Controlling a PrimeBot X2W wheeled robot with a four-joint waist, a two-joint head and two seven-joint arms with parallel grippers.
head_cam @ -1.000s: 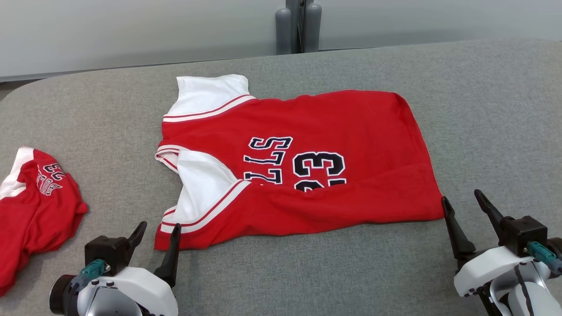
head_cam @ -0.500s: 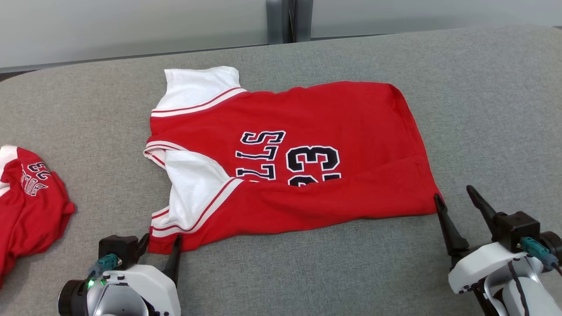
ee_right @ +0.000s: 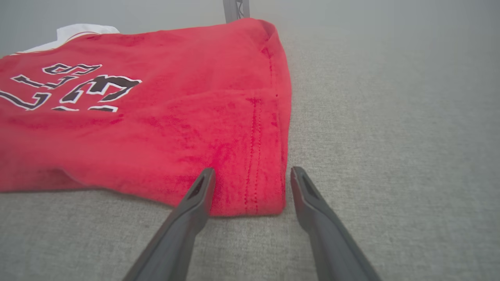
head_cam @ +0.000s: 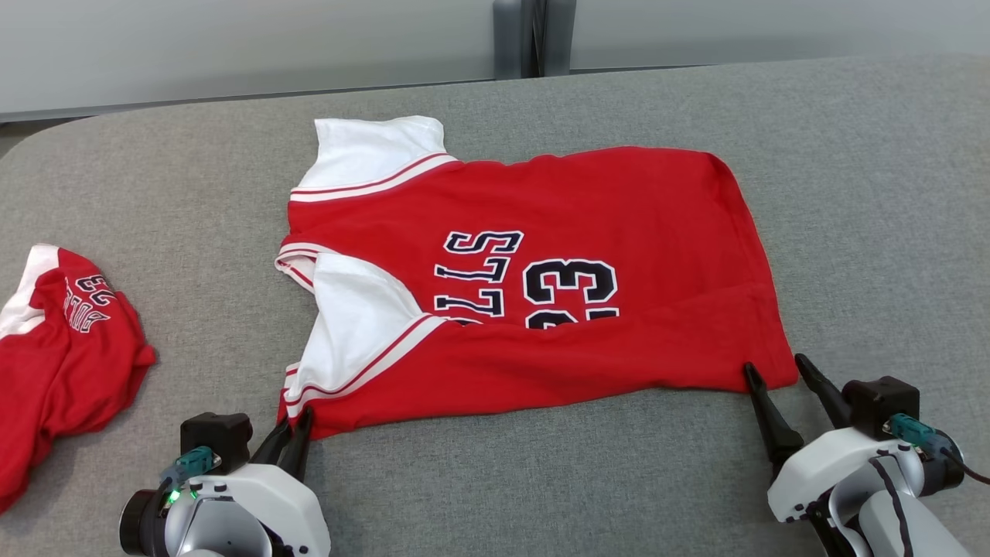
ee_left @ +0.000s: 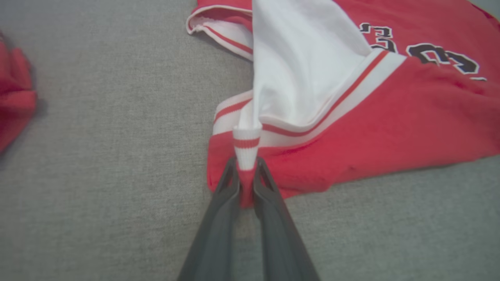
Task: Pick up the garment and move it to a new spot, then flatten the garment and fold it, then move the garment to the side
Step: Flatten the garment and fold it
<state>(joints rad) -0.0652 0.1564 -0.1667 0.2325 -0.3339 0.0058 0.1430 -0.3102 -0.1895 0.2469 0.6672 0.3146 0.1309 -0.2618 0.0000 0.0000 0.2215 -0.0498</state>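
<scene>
The garment [head_cam: 541, 232] is a red jersey with white sleeves and dark "23" lettering, lying flat on the grey table with its near side folded over. My left gripper [head_cam: 294, 429] is shut on its near left corner. In the left wrist view the gripper [ee_left: 246, 164] pinches the striped sleeve trim and red hem of the garment [ee_left: 371, 117] into a small ridge. My right gripper [head_cam: 775, 365] stands open at the near right corner. In the right wrist view the gripper [ee_right: 253, 171] has its fingers on either side of the garment [ee_right: 156, 128] hem corner.
A second red jersey [head_cam: 69, 363] lies crumpled at the table's left edge, also seen in the left wrist view as a red jersey [ee_left: 15, 97]. The grey padded table [head_cam: 851, 193] stretches bare to the right. A dark post [head_cam: 534, 39] stands behind the far edge.
My left gripper has shut on the garment's near left corner. My right gripper has moved in to straddle the near right corner. The head camera has shifted slightly.
</scene>
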